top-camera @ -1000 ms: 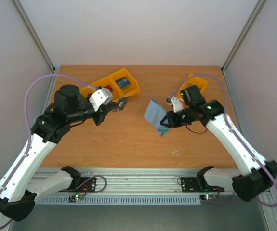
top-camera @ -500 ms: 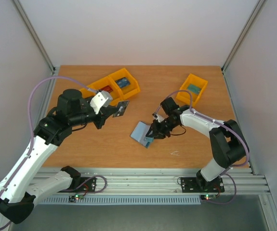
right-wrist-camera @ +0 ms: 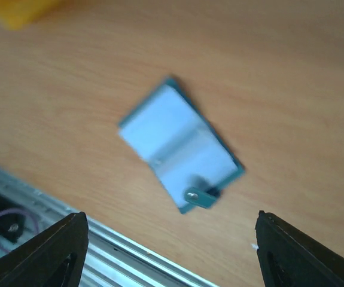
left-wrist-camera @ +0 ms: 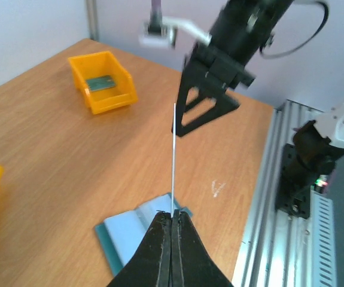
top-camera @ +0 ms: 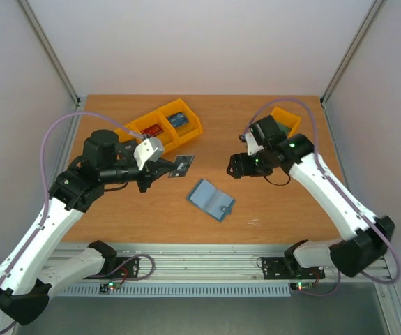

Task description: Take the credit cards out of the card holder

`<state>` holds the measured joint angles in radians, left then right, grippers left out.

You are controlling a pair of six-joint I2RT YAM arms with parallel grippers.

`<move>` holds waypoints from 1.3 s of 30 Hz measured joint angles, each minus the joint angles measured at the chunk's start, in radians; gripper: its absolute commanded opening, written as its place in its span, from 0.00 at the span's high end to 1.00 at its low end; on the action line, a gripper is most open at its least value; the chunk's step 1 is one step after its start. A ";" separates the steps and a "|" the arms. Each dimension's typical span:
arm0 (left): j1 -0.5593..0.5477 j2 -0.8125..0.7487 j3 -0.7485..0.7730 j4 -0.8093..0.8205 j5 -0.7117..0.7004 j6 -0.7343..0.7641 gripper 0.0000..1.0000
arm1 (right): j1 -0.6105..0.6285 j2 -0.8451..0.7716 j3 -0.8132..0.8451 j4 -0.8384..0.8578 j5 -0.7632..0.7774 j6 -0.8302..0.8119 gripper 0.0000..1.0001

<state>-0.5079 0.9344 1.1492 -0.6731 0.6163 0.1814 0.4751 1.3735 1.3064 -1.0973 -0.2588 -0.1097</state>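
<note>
The card holder [top-camera: 210, 199] lies open and flat on the table, light blue pockets up, with its snap tab [right-wrist-camera: 198, 195] at one corner. It also shows in the right wrist view, card holder [right-wrist-camera: 180, 146]. My right gripper [top-camera: 238, 166] hangs open above and right of it, fingers [right-wrist-camera: 58, 251] wide apart and empty. My left gripper [top-camera: 162, 169] is shut on a dark grey credit card [top-camera: 181, 166], held in the air left of the holder. In the left wrist view that card [left-wrist-camera: 173, 155] shows edge-on above the card holder [left-wrist-camera: 130, 230].
A double orange bin [top-camera: 186, 129] at the back left holds a red card [top-camera: 153, 130] and a blue card [top-camera: 178, 118]. A single orange bin [top-camera: 284, 115] stands at the back right, partly behind my right arm; it holds a green card [left-wrist-camera: 102, 82]. A metal rail [top-camera: 207, 265] runs along the near edge.
My right gripper lowered the card holder to the table, opened, let it go, and drew back up to the right. My left gripper drifted slightly right and down with its card.
</note>
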 measured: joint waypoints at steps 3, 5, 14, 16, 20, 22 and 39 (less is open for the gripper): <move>0.000 0.002 -0.006 -0.005 0.067 0.011 1.00 | 0.118 -0.092 0.113 -0.013 -0.005 -0.105 0.23; 0.000 0.004 -0.007 -0.014 0.113 0.018 1.00 | 0.227 -0.130 0.164 0.000 -0.071 -0.174 0.24; 0.000 0.022 -0.005 -0.089 0.342 0.083 1.00 | 0.372 -0.054 0.267 0.072 -0.345 -0.311 0.41; 0.000 0.024 -0.005 -0.110 0.379 0.099 1.00 | 0.377 -0.037 0.267 0.074 -0.362 -0.324 0.48; 0.000 0.029 -0.005 -0.137 0.426 0.120 1.00 | 0.378 -0.038 0.270 0.083 -0.383 -0.333 0.85; 0.000 0.034 -0.004 -0.143 0.436 0.123 1.00 | 0.378 -0.039 0.280 0.086 -0.390 -0.331 0.99; -0.133 0.107 0.093 -0.002 -0.232 0.230 0.35 | 0.131 -0.136 0.039 0.306 -0.085 0.489 0.99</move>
<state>-0.6411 1.0412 1.2419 -0.6746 0.3840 0.4118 0.6060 1.2373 1.3449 -0.7910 -0.3439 0.3794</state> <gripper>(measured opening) 0.650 0.012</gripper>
